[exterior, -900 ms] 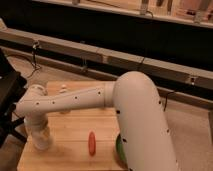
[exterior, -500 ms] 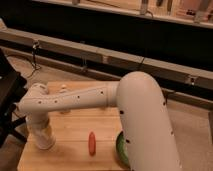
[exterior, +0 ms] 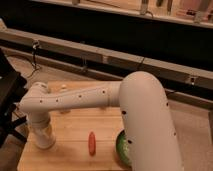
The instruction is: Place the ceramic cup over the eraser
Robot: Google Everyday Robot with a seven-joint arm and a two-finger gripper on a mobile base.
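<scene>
Gripper tight around ceramic cup, left side of wooden table.

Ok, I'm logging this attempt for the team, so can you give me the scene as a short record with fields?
gripper: shut, lowered at the table's left front
ceramic cup: seemingly the pale cylinder under the gripper; grip unconfirmed
eraser: not visible
red-orange stick: lying flat, right of the gripper, apart from it
green bowl: table's right front, partly behind the arm
table: wooden
</scene>
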